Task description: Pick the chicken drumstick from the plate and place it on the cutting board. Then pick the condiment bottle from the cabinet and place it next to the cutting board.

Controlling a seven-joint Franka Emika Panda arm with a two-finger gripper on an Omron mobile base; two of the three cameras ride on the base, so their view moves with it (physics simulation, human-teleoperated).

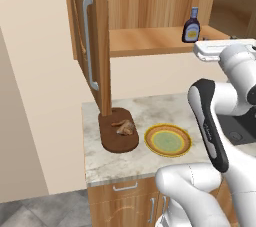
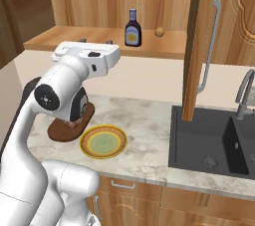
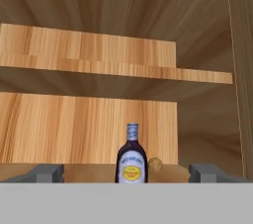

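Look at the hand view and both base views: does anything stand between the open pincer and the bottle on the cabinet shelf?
Nothing visible does. The bottle stands upright on the shelf, centred ahead of the open pincer. A small round object sits beside and behind the bottle, off the approach line.

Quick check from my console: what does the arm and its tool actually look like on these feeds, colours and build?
The arm is glossy white with rounded, bulbous links and dark, nearly black joint sections, one showing as a round dark cap at the wrist. A long dark panel runs down one link in the left base view. The hand housing is a flat white block. The tool has two small dark grey, blocky finger tips. No cables show.
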